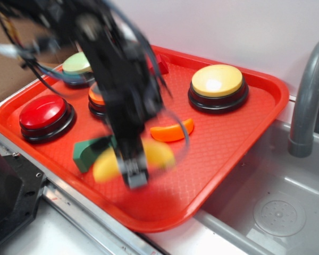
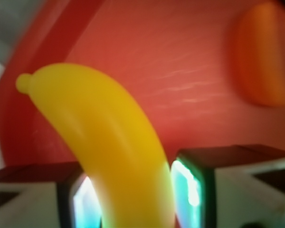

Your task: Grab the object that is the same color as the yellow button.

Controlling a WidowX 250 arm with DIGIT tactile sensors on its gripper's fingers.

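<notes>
The yellow toy banana (image 1: pixel 160 154) lies near the front of the red tray (image 1: pixel 239 149), partly hidden behind my blurred black gripper (image 1: pixel 134 171). In the wrist view the banana (image 2: pixel 99 128) runs between my two fingers, and both pads press against its sides. My gripper (image 2: pixel 133 192) is shut on it. At the back right of the tray sits the yellow button (image 1: pixel 218 81), well away from the gripper.
An orange crescent slice (image 1: pixel 173 132) lies just behind the banana, and a green block (image 1: pixel 85 152) sits to its left. Red (image 1: pixel 42 112), orange (image 1: pixel 97 95) and pale green (image 1: pixel 77 64) buttons stand at the left. To the right are a sink (image 1: pixel 276 212) and a grey faucet (image 1: pixel 308 95).
</notes>
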